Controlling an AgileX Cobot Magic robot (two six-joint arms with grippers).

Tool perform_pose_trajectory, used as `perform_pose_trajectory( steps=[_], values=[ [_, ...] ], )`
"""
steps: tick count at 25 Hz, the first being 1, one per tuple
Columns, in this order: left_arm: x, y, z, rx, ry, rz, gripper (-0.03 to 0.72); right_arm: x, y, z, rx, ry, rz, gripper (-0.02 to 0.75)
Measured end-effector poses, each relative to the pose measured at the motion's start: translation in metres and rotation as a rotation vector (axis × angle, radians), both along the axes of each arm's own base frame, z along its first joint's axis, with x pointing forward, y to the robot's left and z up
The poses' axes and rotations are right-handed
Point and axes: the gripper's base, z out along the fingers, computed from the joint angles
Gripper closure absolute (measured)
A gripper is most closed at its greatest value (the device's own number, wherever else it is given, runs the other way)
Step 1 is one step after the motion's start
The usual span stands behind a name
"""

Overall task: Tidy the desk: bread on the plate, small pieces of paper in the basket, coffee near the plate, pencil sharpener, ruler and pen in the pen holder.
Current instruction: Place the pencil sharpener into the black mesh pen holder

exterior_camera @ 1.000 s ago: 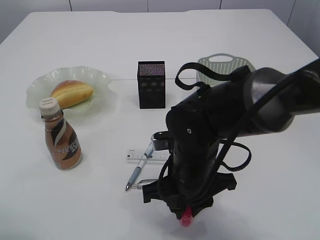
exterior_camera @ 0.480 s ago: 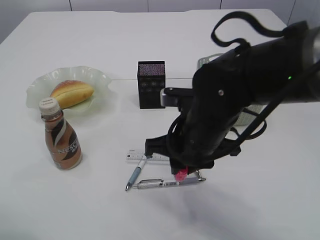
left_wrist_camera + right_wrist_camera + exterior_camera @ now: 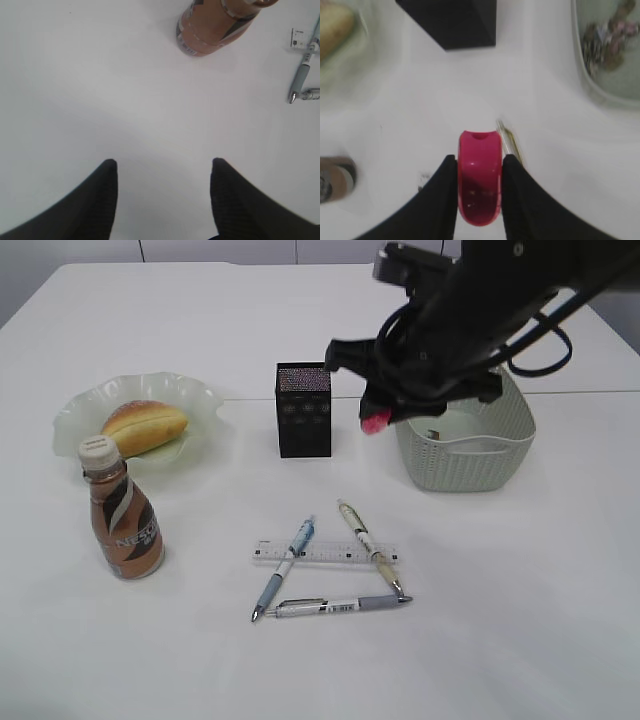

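My right gripper is shut on a pink pencil sharpener and holds it in the air between the black mesh pen holder and the pale basket. Three pens and a clear ruler lie on the table in front. The bread lies on the green plate. The coffee bottle stands in front of the plate. Small paper pieces lie in the basket. My left gripper is open and empty above bare table.
The white table runs wide on all sides. In the left wrist view the coffee bottle is at the top and pen tips at the right edge.
My right arm has lifted from the front of the table and swung back toward the pen holder and basket, carrying the pink sharpener. The pens and ruler are uncovered now.
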Motion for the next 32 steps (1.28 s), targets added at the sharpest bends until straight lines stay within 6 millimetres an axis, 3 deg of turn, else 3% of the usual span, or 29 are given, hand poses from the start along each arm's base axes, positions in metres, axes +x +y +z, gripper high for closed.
perform_pose_trajectory(
  steps=[4,7,12,18,27,32],
  values=[
    [0.0,0.0,0.0,0.004,-0.002,0.0,0.255,0.024,-0.01,0.03,0.05,-0.128,-0.04,0.545],
    [0.001,0.001,0.0,0.008,-0.008,0.0,0.255,0.044,-0.01,0.035,0.056,-0.179,-0.043,0.545],
    [0.001,0.002,0.0,0.033,-0.012,-0.007,0.255,0.079,0.003,0.022,0.009,-0.219,0.029,0.545],
    [0.002,0.003,0.0,0.041,-0.024,-0.006,0.255,0.106,0.017,0.003,0.027,-0.22,0.052,0.545],
    [0.003,0.003,0.001,0.041,-0.032,-0.005,0.255,0.122,0.031,-0.029,0.112,-0.186,0.052,0.545],
    [0.003,0.003,0.001,0.042,-0.032,-0.005,0.255,0.126,0.033,-0.031,0.14,-0.216,0.042,0.545]
  ],
)
